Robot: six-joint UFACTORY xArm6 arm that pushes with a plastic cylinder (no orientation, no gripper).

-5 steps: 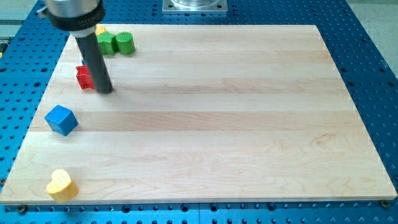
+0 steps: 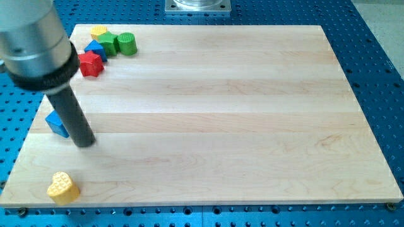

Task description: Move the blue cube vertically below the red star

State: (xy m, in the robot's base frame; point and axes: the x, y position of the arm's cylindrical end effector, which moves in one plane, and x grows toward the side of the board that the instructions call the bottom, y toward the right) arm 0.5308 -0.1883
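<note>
The wooden board (image 2: 208, 113) is lying flat on a blue perforated table (image 2: 379, 75) and is filling most of the view. A grey metal mount (image 2: 197, 5) is showing at the view's top edge, above the board.

The arm's grey cylindrical housing (image 2: 35, 44) is occupying the view's upper left corner, and the dark rod (image 2: 71, 113) is descending from it at a slant toward the view's lower right. My tip (image 2: 85, 142) is resting on the board near its left edge, just beside the blue cube (image 2: 55, 124) on the cube's right side; the rod is covering part of the cube, so contact cannot be confirmed. The arm is carrying no pincer: the rod is gripping nothing, and it has no opening to report.

The blue cube is sitting near the board's left edge, below the red star (image 2: 90, 64) and slightly to the view's left of it, well apart from it.

The red star is lying in the board's upper left corner, at the lower edge of a cluster. The green cylinder (image 2: 127, 43) is standing at the cluster's right end, with a green block (image 2: 108, 43) of unclear shape just beside it. A second blue block (image 2: 95, 48), shape unclear, is wedged between the green block and the red star. A yellow block (image 2: 98, 31) is partly showing at the cluster's top.

The yellow heart (image 2: 63, 187) is lying alone near the board's lower left corner, below my tip.
</note>
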